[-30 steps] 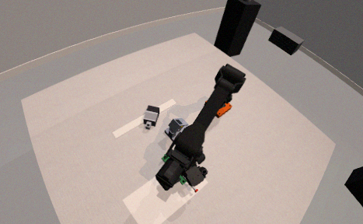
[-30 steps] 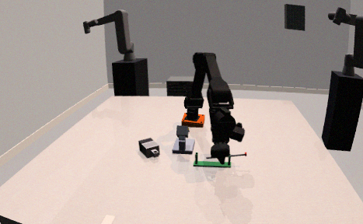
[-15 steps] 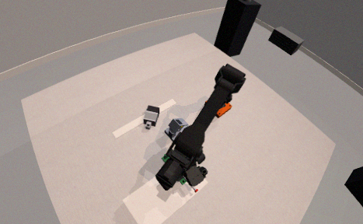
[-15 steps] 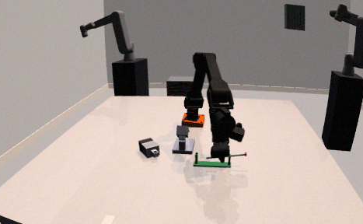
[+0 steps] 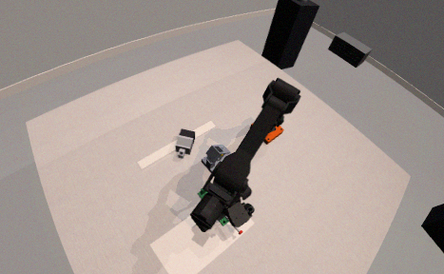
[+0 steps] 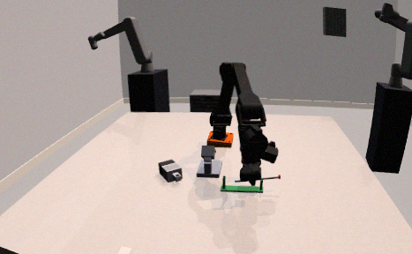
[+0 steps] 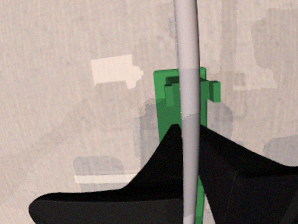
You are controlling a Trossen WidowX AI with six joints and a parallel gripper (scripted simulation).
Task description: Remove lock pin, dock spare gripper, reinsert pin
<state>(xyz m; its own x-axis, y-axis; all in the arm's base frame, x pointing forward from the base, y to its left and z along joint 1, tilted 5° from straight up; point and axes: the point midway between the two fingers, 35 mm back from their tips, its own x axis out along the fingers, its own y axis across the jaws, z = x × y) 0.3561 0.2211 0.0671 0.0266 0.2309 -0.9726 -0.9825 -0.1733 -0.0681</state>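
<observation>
"Our gripper is pinching the grey pin; its two black fingers come in from both sides of it."

"Yes, we see that; where is our pin now?"

"We have it right over the long green stand; it leans a bit, with its red end up higher and sticking out past the stand; we can't tell if the pin touches the green posts."

"So the pin is out of our mount; where is that mount?"

"We see it standing on its flat grey foot, between the spare gripper and our big black arm in the side picture; the spare one is not in the socket; it lies on the table, near the mount but apart from it, and its little nub pokes out of one end."

"What else do we see?"

"We see the orange plate under our arm's foot, behind the mount; way at the back we see two more arms, one on the left black box and one on the right black box; both are well apart from our pin."
</observation>
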